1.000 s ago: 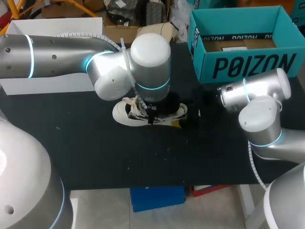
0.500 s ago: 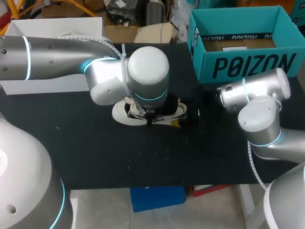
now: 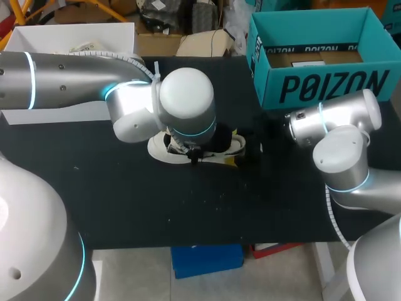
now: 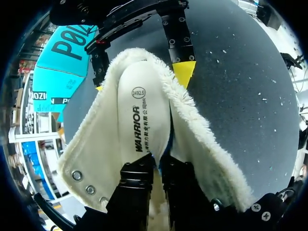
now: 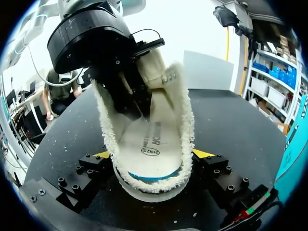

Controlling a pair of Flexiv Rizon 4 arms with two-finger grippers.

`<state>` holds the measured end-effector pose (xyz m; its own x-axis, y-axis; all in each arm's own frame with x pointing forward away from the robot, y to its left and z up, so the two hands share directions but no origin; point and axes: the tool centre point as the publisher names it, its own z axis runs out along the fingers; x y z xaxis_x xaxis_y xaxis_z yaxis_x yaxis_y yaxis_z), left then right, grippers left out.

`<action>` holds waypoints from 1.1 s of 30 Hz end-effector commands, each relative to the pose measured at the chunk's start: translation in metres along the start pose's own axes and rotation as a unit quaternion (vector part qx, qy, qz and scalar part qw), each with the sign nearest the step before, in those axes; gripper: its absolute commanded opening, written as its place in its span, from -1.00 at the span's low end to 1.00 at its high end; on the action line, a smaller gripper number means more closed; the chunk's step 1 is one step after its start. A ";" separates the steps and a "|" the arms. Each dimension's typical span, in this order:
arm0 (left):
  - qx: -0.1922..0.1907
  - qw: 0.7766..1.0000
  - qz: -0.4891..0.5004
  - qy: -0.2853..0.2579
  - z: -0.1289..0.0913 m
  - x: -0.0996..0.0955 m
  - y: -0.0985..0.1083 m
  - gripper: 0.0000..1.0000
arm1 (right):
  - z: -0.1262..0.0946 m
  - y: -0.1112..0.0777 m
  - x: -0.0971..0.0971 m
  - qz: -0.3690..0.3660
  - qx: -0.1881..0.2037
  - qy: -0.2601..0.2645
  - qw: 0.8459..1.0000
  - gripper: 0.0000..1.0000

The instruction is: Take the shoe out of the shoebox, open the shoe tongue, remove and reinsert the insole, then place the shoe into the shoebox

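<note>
Shoe (image 3: 160, 149) was seen mid-table (image 3: 125, 194), left of shoebox (image 3: 313, 88), clamped at both sides by right gripper (image 5: 153, 156). Insole (image 4: 142, 110) was pinched by left gripper (image 4: 157, 166), fingers nearly closed. Insole step was judged in hand; next, a steady pull out would be needed, w/ shoe kept down.

We see a cream shoe (image 4: 207, 163) with fleecy off-white lining. Its insole (image 4: 142, 106) is pale cream with black print and, in the right wrist view, a blue edge. The counter (image 3: 125, 194) is black, flecked with white specks. The shoebox (image 3: 326, 84) is teal with black lettering. Our left arm (image 3: 69, 78) and right arm (image 3: 341, 125) are silver with glowing cyan rings; the right gripper (image 5: 154, 154) is black with yellow tips.
</note>
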<state>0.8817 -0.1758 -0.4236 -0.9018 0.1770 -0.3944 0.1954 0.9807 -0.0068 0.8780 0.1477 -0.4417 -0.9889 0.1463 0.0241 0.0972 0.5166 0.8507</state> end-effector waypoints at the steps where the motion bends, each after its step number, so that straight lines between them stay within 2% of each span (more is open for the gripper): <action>1: 0.021 0.999 0.011 0.027 0.033 -0.006 0.004 -1.00 | -0.002 -0.001 0.001 0.001 0.001 0.001 1.000 -1.00; 9: 0.044 0.996 0.039 0.066 0.008 -0.003 -0.008 -1.00 | -0.002 -0.001 0.001 0.001 0.001 0.001 1.000 -1.00; 15: 0.055 0.995 0.031 0.074 -0.013 0.001 -0.007 -1.00 | -0.002 -0.001 0.001 0.001 0.001 0.001 1.000 -1.00; 23: 0.073 0.995 0.011 0.074 -0.039 -0.004 0.001 -1.00 | -0.002 -0.001 0.001 0.001 0.001 0.001 1.000 -1.00; 29: 0.097 0.992 0.009 0.078 -0.042 -0.005 0.001 -1.00 | -0.002 -0.001 0.001 0.001 0.001 0.001 1.000 -1.00; 33: 0.137 0.987 0.020 0.087 -0.041 -0.004 -0.009 -1.00 | -0.002 -0.001 0.001 0.001 0.001 0.001 1.000 -1.00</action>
<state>0.8646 -0.1843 -0.3780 -0.9392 0.2419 -0.2435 0.2931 0.9344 -0.2023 0.8771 0.1456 -0.4412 -0.9890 0.1457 0.0244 0.0972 0.5171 0.8504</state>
